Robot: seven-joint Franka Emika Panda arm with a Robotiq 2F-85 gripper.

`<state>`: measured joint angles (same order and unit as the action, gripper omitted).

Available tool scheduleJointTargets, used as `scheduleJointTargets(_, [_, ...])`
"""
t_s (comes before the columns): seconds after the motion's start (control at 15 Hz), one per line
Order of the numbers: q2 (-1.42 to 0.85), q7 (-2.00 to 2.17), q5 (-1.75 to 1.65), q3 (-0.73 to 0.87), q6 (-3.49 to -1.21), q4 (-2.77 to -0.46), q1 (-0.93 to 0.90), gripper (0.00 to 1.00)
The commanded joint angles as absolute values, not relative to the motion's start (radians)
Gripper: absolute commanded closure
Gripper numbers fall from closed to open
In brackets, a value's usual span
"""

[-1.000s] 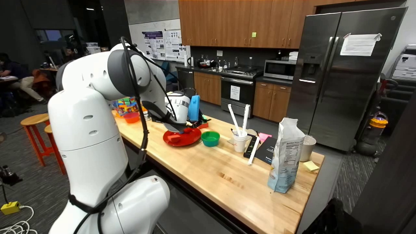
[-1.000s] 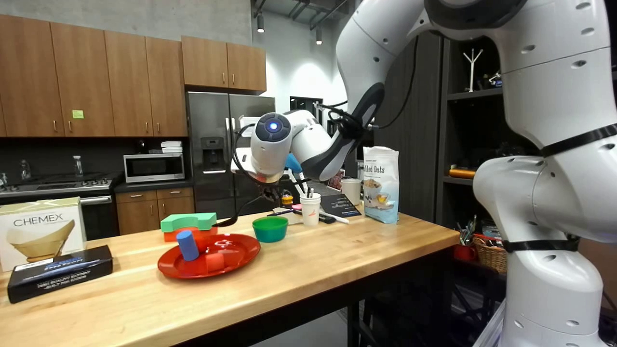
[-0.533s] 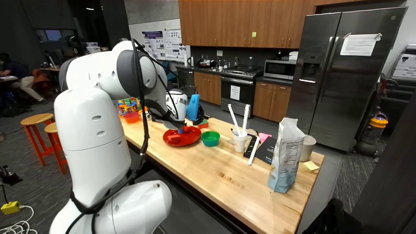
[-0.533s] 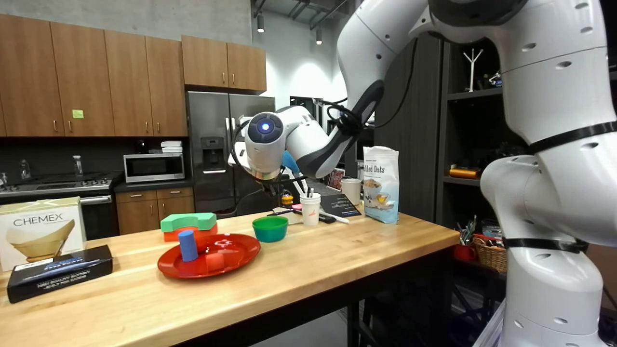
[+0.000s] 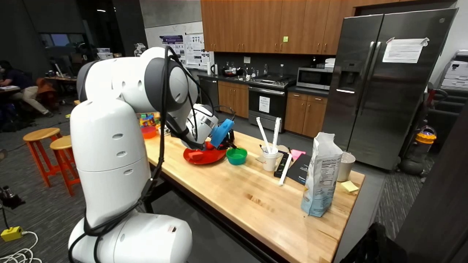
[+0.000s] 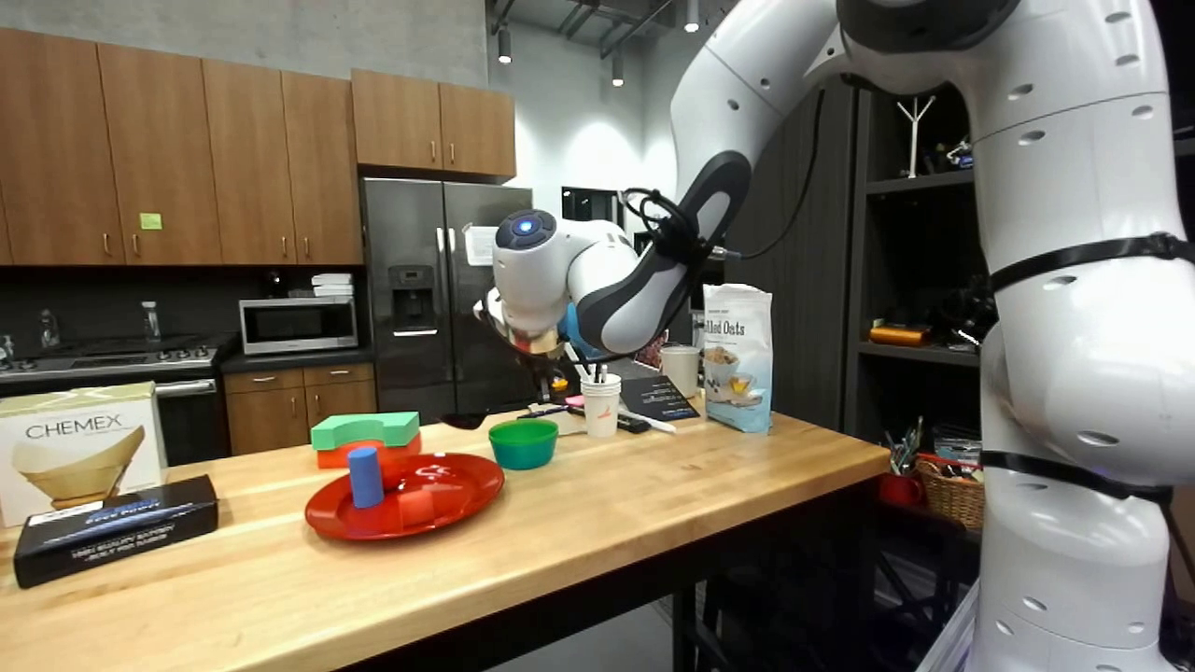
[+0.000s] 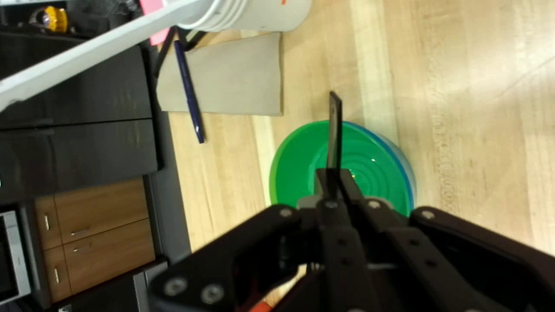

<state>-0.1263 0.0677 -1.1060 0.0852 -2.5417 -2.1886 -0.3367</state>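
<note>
My gripper is shut on a thin dark utensil, whose shaft sticks out past the fingertips in the wrist view. A dark spoon-like end shows in an exterior view; the stretch between is hidden. Beneath the fingers lies a green bowl, also seen on the table. Whether anything touches the bowl, I cannot tell. Beside the bowl is a red plate carrying an upright blue cylinder and a red block.
A paper cup with white sticks, a dark blue pen and a brown napkin lie near the bowl. An oats bag stands farther along. Green and red blocks are behind the plate; a black box and a Chemex box are to its left in an exterior view.
The arm has swung toward the green bowl, and the wrist has tilted. The utensil's dark end has moved away from the plate. The blue cylinder, leaning earlier, now stands upright.
</note>
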Motion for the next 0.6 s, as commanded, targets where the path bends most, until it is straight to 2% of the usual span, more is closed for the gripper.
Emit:
scheduleJointTargets(0.0, [-0.096,0.054,-0.923,-0.009,-2.615,-2.229,-0.217,0.99])
scheduleJointTargets(0.53, [-0.123,-0.104,-0.282,-0.119,-2.816,-2.266,-0.142,0.99])
